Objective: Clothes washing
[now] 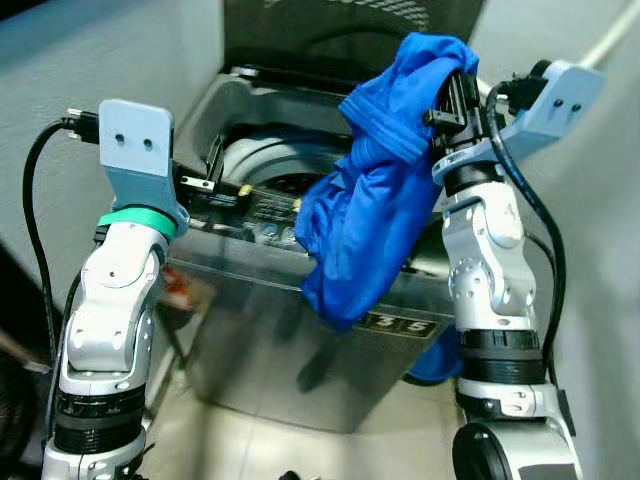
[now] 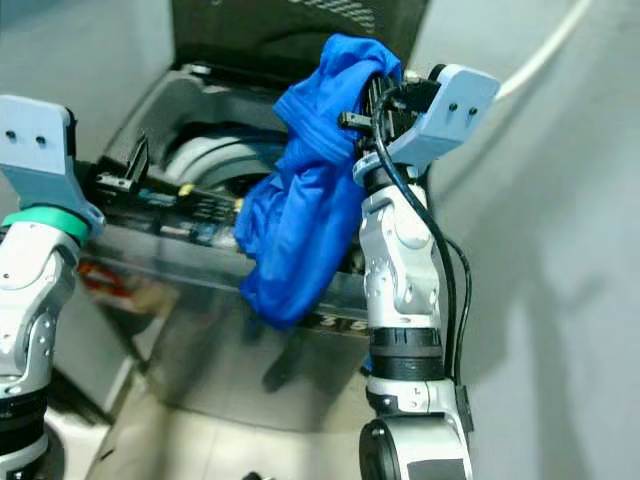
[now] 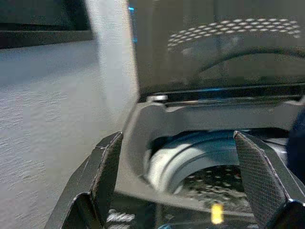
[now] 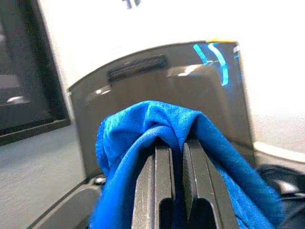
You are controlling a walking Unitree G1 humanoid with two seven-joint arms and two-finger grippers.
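Observation:
A blue garment (image 1: 370,210) hangs from my right gripper (image 4: 175,143), which is shut on its top fold and held high over the right front of the grey top-load washing machine (image 1: 260,340). The cloth drapes down past the machine's front control strip (image 1: 400,325). The lid (image 1: 330,30) stands open at the back, and the pale drum rim (image 1: 262,165) shows inside. My left gripper (image 3: 176,138) is open with nothing between its fingers, at the left front edge of the opening and pointing toward the drum.
Grey walls close in on both sides of the machine. A white hose (image 1: 615,35) runs across the upper right wall. Something orange (image 1: 180,290) sits low at the machine's left side. Pale tiled floor (image 1: 260,450) lies in front.

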